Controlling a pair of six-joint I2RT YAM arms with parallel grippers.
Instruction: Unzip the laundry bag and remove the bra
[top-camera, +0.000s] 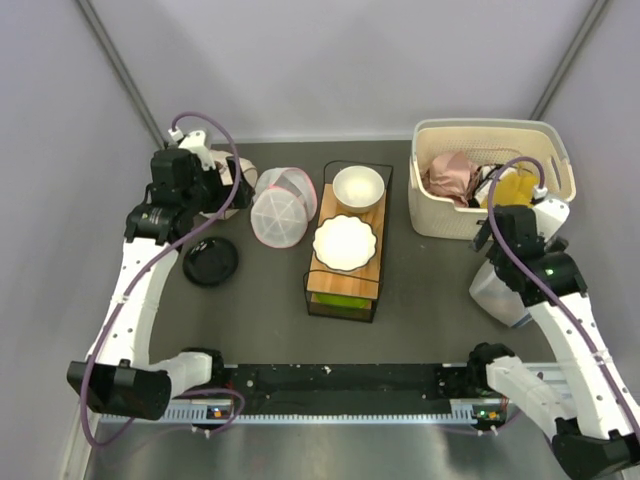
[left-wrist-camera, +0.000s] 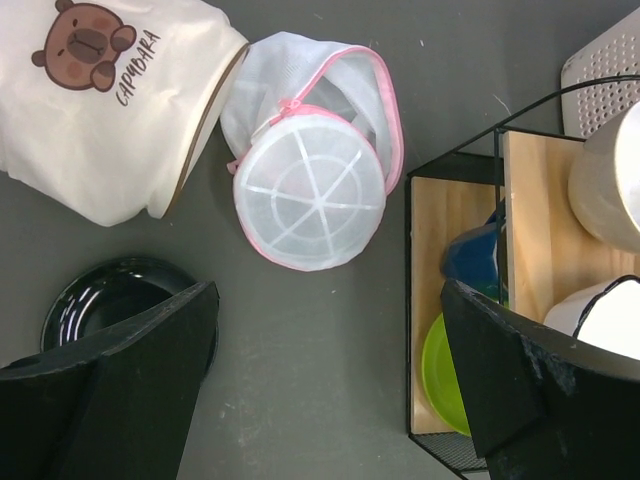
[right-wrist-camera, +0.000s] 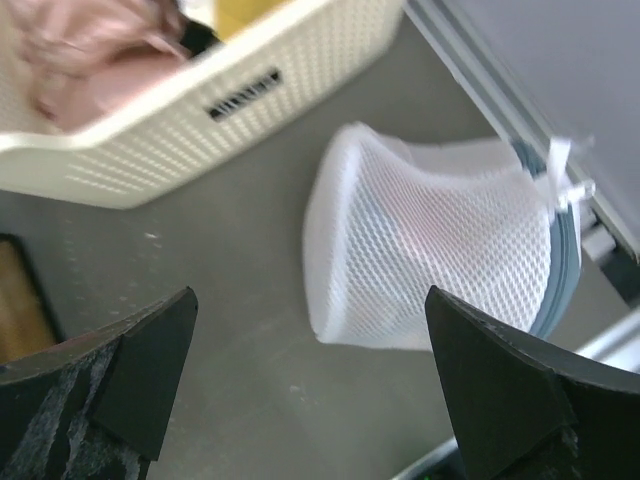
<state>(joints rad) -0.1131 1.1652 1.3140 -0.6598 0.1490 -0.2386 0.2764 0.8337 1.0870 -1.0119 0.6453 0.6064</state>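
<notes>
Dark grey tabletop (top-camera: 270, 320), ringed by pale walls, held the whole scene. On its right side, nearer than the cream basket (top-camera: 440, 215), the laundry bag (right-wrist-camera: 440, 250) lay on its side. In the right wrist view its grey-trimmed lid end was turned to the right, with a small white tab (right-wrist-camera: 560, 170) at the rim. The right gripper (right-wrist-camera: 310, 385) hovered just over the bag, claw spread wide with nothing between the jaws. The left gripper (left-wrist-camera: 320, 400), equally wide and empty, hung at the far left over a pink-trimmed mesh bag (left-wrist-camera: 310, 195) and a beige bag (left-wrist-camera: 110, 110). The bra could not be made out through the mesh. By my reading, the job stood at the approach to unzipping, with the lid apparently not yet opened. The next move would call for one claw to steady the drum while the other found the zip pull at the trim, probably that tab.
</notes>
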